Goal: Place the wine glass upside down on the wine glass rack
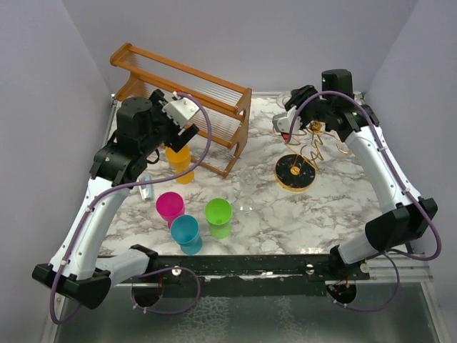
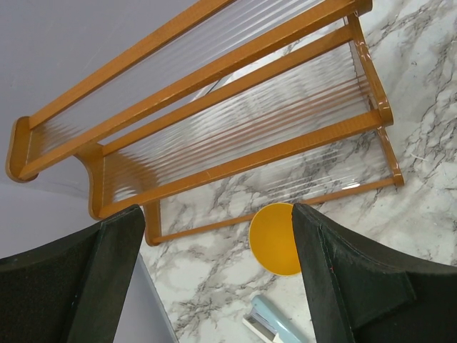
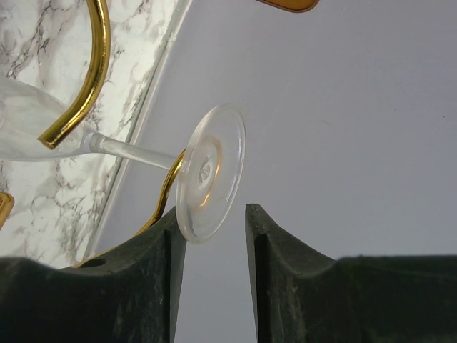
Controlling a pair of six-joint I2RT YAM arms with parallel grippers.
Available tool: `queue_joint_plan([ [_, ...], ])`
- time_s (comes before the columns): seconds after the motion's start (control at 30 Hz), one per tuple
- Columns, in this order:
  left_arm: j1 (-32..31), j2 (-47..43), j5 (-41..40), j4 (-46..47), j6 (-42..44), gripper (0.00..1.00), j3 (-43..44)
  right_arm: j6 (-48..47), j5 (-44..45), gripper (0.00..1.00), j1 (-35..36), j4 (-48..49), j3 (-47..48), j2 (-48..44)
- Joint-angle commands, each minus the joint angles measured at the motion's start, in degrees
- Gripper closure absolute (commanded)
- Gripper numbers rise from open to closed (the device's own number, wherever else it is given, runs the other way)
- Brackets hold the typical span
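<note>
The clear wine glass [image 3: 211,171] hangs with its stem across a curled gold arm [image 3: 96,64] of the wine glass rack [image 1: 300,161], its foot towards my right wrist camera and its bowl at the left edge. My right gripper [image 3: 213,211] is open. The foot's rim lies just in front of the tip of the left finger [image 3: 161,257], and the other finger stands apart from it. In the top view the right gripper [image 1: 289,128] is at the rack's upper left. My left gripper [image 2: 216,214] is open and empty, high above an orange cup [image 2: 275,239].
A brown wooden slatted shelf [image 1: 186,93] stands at the back left. The orange cup [image 1: 178,163] and a pale blue stapler [image 1: 146,187] sit in front of it. Pink [image 1: 170,207], blue [image 1: 185,230] and green [image 1: 218,213] cups stand near the front.
</note>
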Motion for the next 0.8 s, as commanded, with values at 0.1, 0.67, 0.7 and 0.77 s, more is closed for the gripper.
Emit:
queue_joint_plan([
  [0.1,0.2,-1.2,2.2,1.6,-0.7,0.13,-0.9,1.4,-1.7,0.61,0.3,-1.8,0.8,-2.8],
  [0.67,0.2,-3.0,3.1,3.3,-1.1,0.13,-5.5,4.0,-5.0,0.57,0.3,-0.7,-2.1,-4.9],
  [0.7,0.2,-3.1,3.2,3.4,-1.0,0.13,-5.8,4.2,-5.5,0.57,0.3,-1.2,-1.7,-5.0],
  [0.77,0.2,-3.0,3.1,3.6,-0.7,0.13,-5.9,4.1,-6.2,0.57,0.3,-2.3,-1.0,-4.8],
])
